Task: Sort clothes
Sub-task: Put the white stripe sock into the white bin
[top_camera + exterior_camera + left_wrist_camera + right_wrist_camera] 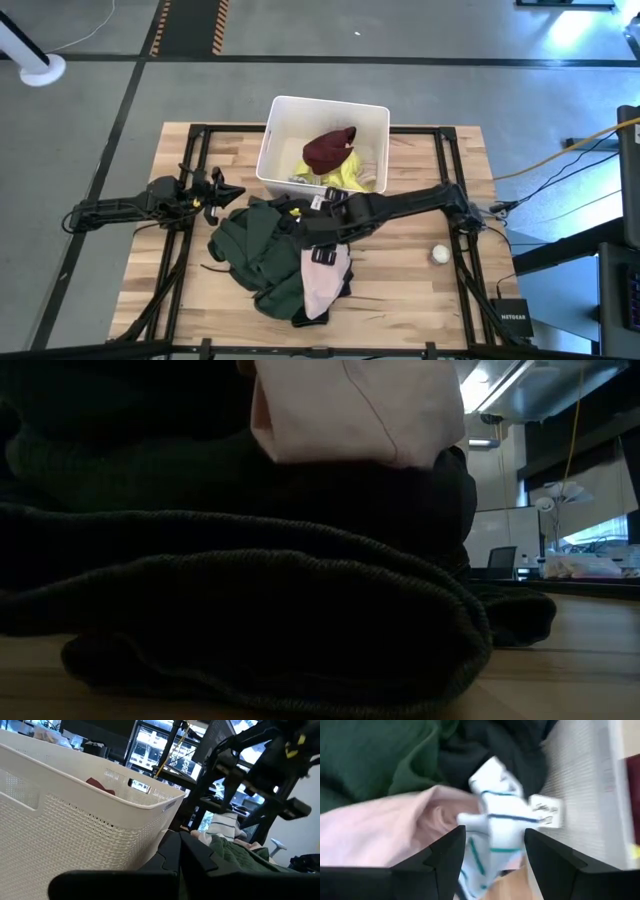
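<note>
A pile of clothes lies on the table in front of the white bin [275,150]. It has dark green garments [255,250], a black one [490,745] and a pale pink one [325,275]. The pile fills the low view [250,610]. A maroon garment [330,150] and a neon yellow top [345,178] lie in the bin. My right gripper [495,837] is over the pile's far end by the bin [318,212], part open above a white striped sock [500,820]. My left gripper [225,192] waits at the pile's left, near the bin's corner. My right gripper has the white striped sock below its two fingers [447,852]. The sock lies below the gripper in the left wrist view [224,825], on the pink and green clothes.
A small white ball [440,254] lies on the wood at the right. The bin's perforated wall [75,830] stands close beside my left gripper. Bare wood shows at the table's near left [170,290] and near right [420,300].
</note>
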`<state>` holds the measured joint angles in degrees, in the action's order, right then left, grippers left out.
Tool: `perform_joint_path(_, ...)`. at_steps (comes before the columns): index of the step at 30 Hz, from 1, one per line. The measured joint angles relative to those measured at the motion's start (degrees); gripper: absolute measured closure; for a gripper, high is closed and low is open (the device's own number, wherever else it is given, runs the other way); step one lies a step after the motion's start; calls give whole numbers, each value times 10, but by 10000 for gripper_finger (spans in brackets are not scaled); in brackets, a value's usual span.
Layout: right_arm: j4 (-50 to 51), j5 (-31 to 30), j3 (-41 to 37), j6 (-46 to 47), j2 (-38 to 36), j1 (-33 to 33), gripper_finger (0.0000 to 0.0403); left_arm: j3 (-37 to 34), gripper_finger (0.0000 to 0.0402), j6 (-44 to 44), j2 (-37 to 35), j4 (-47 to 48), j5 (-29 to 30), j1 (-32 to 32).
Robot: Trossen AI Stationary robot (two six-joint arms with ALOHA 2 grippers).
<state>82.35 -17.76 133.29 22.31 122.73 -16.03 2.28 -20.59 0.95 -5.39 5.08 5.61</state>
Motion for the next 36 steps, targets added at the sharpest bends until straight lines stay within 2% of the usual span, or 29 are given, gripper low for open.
perform_joint_path(5,6,1,0,0,18,-1,184,0,402,4,0,0,0,0)
perform_joint_path(7,8,-12,0,0,21,-1,197,0,402,4,0,0,0,0)
perform_joint_path(10,9,-45,0,0,21,-1,247,0,402,3,0,0,0,0)
perform_joint_path(14,20,-80,0,-2,18,-1,355,0,402,1,0,0,0,0)
perform_joint_path(16,22,-84,0,-9,9,-1,385,0,402,2,0,0,0,0)
perform_joint_path(22,22,-159,0,-12,-22,-1,358,0,402,3,0,1,0,0)
perform_joint_path(27,19,-232,1,-13,-66,3,388,0,402,4,0,3,0,0)
perform_joint_path(30,20,-279,1,-16,-90,10,391,0,402,6,0,3,0,0)
perform_joint_path(36,22,-339,1,-16,-129,53,360,0,402,4,0,3,0,0)
